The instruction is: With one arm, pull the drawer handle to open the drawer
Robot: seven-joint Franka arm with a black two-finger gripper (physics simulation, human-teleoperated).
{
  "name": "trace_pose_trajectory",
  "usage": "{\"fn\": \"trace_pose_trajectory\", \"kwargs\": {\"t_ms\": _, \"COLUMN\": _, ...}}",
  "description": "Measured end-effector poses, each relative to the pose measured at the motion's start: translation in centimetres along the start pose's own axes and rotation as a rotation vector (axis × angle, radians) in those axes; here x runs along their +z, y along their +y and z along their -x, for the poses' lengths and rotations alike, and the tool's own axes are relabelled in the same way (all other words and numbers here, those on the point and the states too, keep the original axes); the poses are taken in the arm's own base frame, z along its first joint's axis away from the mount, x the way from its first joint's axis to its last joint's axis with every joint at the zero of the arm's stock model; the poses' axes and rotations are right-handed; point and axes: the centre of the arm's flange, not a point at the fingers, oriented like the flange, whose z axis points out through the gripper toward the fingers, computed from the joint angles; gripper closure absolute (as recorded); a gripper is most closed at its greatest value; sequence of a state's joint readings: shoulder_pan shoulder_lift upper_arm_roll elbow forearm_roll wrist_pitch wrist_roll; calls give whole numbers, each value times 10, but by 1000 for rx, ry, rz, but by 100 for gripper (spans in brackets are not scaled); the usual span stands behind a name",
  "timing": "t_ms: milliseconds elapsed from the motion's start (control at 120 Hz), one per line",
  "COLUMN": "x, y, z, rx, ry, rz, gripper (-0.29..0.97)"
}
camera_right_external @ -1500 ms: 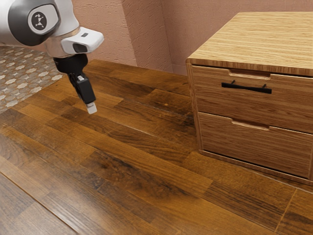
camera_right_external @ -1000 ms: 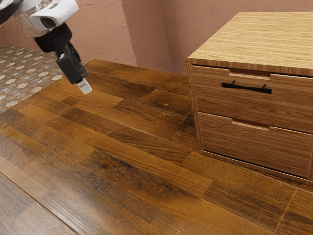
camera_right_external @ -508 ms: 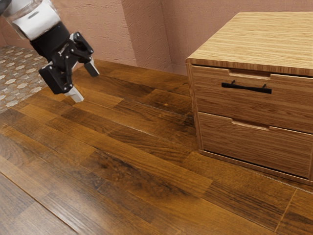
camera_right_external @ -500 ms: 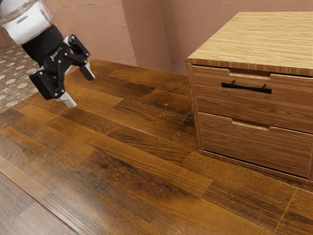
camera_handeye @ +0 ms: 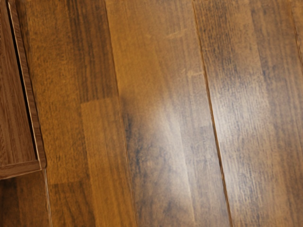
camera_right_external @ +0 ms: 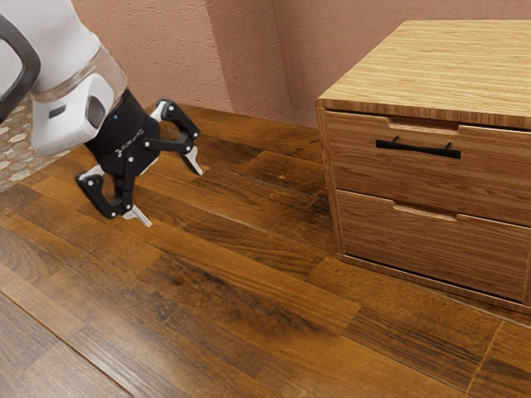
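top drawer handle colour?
Black: the handle is a slim bar on light wood, best seen in the exterior view.

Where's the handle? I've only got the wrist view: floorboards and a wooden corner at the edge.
Observer: The handle is a black bar on the top drawer, at the exterior view's right. The hand is far off it, over the floor at the exterior view's left.
Operator: Hand open?
Observer: Yes, open wide, with nothing in it.
Operator: Drawer out at all?
Observer: No, its front sits flush with the cabinet.
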State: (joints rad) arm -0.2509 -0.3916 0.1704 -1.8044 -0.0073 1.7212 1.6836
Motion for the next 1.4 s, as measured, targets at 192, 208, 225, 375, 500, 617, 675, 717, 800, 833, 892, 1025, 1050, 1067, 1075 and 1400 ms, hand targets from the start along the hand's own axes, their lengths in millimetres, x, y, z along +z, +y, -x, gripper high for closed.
{"fn": "trace_pose_trajectory", "kwargs": {"t_ms": 192, "x": -2, "y": -15, "z": -31, "rx": 140, "ry": 10, "rz": -91, "gripper": 0}}
{"fn": "trace_pose_trajectory", "kwargs": {"t_ms": 208, "x": -2, "y": -18, "z": -33, "rx": 147, "ry": 8, "rz": -98, "gripper": 0}}
{"fn": "trace_pose_trajectory", "kwargs": {"t_ms": 225, "x": -1, "y": -22, "z": -34, "rx": 155, "ry": 6, "rz": -104, "gripper": 0}}
{"fn": "trace_pose_trajectory", "kwargs": {"t_ms": 375, "x": 11, "y": -62, "z": -28, "rx": 180, "ry": -27, "rz": -137, "gripper": 0}}
{"fn": "trace_pose_trajectory", "kwargs": {"t_ms": 500, "x": 14, "y": -78, "z": -14, "rx": 185, "ry": -61, "rz": -157, "gripper": 0}}
{"fn": "trace_pose_trajectory", "kwargs": {"t_ms": 617, "x": 36, "y": -105, "z": -16, "rx": 220, "ry": -101, "rz": -149, "gripper": 0}}
{"fn": "trace_pose_trajectory", "kwargs": {"t_ms": 675, "x": 41, "y": -119, "z": -18, "rx": 234, "ry": -115, "rz": -155, "gripper": 0}}
{"fn": "trace_pose_trajectory", "kwargs": {"t_ms": 717, "x": 42, "y": -124, "z": -20, "rx": 243, "ry": -120, "rz": -162, "gripper": 0}}
{"fn": "trace_pose_trajectory", "kwargs": {"t_ms": 800, "x": 10, "y": -116, "z": -26, "rx": 262, "ry": -121, "rz": -212, "gripper": 0}}
{"fn": "trace_pose_trajectory", "kwargs": {"t_ms": 833, "x": -10, "y": -107, "z": -30, "rx": 272, "ry": -116, "rz": -234, "gripper": 0}}
{"fn": "trace_pose_trajectory", "kwargs": {"t_ms": 892, "x": -44, "y": -87, "z": -42, "rx": 299, "ry": -102, "rz": -263, "gripper": 0}}
{"fn": "trace_pose_trajectory", "kwargs": {"t_ms": 1025, "x": -99, "y": -40, "z": -95, "rx": 422, "ry": -37, "rz": -292, "gripper": 0}}
{"fn": "trace_pose_trajectory", "kwargs": {"t_ms": 1050, "x": -100, "y": -35, "z": -106, "rx": 448, "ry": -24, "rz": -285, "gripper": 0}}
{"fn": "trace_pose_trajectory", "kwargs": {"t_ms": 1067, "x": -101, "y": -32, "z": -113, "rx": 467, "ry": -15, "rz": -281, "gripper": 0}}
{"fn": "trace_pose_trajectory", "kwargs": {"t_ms": 1075, "x": -101, "y": -30, "z": -117, "rx": 475, "ry": -10, "rz": -280, "gripper": 0}}
{"fn": "trace_pose_trajectory", "kwargs": {"t_ms": 1400, "x": -89, "y": -5, "z": -167, "rx": 565, "ry": -34, "rz": -178, "gripper": 0}}
